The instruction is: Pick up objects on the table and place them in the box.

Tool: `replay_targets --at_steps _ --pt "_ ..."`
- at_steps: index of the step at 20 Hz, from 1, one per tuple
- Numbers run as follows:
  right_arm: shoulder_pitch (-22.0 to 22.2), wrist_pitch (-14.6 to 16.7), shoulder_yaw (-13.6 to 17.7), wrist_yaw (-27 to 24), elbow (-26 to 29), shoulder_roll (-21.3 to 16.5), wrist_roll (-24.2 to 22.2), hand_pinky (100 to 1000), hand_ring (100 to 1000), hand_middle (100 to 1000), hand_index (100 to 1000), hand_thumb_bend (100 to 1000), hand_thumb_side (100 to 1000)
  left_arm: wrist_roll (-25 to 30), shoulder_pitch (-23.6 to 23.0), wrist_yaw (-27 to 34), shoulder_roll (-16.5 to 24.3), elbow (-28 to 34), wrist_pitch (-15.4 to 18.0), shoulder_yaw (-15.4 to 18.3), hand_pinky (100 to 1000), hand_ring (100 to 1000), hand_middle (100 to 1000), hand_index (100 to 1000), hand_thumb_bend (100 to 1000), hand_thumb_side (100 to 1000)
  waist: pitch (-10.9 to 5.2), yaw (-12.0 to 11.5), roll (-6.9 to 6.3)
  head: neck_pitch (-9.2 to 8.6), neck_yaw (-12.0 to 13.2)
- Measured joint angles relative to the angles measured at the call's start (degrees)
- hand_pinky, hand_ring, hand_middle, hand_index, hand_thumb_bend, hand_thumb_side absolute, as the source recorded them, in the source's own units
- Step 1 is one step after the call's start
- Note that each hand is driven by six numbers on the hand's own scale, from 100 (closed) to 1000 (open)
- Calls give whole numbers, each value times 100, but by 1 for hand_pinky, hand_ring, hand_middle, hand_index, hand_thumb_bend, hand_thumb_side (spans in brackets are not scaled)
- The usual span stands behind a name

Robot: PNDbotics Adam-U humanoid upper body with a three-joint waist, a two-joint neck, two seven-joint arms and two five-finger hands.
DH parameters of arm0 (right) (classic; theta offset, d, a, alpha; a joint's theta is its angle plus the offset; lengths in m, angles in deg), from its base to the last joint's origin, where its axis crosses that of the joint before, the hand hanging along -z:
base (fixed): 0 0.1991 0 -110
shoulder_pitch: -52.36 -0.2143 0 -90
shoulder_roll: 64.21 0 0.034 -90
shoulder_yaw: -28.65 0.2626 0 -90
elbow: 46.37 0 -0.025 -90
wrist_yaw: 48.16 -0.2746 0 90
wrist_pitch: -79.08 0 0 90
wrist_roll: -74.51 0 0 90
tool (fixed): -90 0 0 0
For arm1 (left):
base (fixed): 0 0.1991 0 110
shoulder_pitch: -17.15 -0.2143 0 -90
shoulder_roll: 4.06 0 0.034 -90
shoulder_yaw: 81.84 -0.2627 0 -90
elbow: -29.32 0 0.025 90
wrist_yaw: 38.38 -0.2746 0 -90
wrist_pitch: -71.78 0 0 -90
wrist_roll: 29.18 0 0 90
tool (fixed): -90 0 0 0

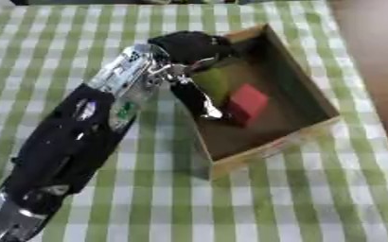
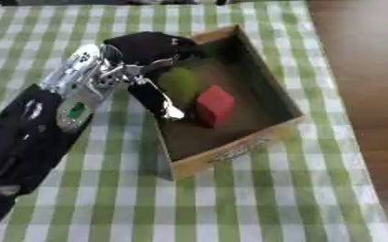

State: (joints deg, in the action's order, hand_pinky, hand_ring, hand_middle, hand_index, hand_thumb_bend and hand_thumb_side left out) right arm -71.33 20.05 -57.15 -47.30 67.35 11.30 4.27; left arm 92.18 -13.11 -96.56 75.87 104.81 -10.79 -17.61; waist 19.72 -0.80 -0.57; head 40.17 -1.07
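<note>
My left hand is over the box, fingers open by a green thing. I have let it go beside the red block.

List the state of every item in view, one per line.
Open-topped brown cardboard box: upright on the cloth, holding two things.
Red cube-shaped block: lying inside the box, free of the hand.
Green rounded object: inside the box, by the left hand's fingers; it is not held.
Black left hand: reaching over the box's left wall.
Green and white checked tablecloth: spread flat.
</note>
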Motion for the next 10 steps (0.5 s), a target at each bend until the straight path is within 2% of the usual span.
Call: replay_targets --at_steps 1,4,10 --pt "0 -2 0 0 0 0 3 867 614 506 783 100 260 -15 0 1 0 23 -15 13 848 903 890 987 713 712 0 -2 1 0 0" --pt "0 0 1 0 0 0 15 866 613 507 783 100 249 -56 0 63 2 116 -53 20 839 896 879 979 684 690 -1 -3 6 0 0" --pt "-1 1 2 0 0 0 22 866 613 507 783 100 249 -84 0 206 9 257 -115 30 839 896 879 979 684 690 -5 -4 16 0 1"
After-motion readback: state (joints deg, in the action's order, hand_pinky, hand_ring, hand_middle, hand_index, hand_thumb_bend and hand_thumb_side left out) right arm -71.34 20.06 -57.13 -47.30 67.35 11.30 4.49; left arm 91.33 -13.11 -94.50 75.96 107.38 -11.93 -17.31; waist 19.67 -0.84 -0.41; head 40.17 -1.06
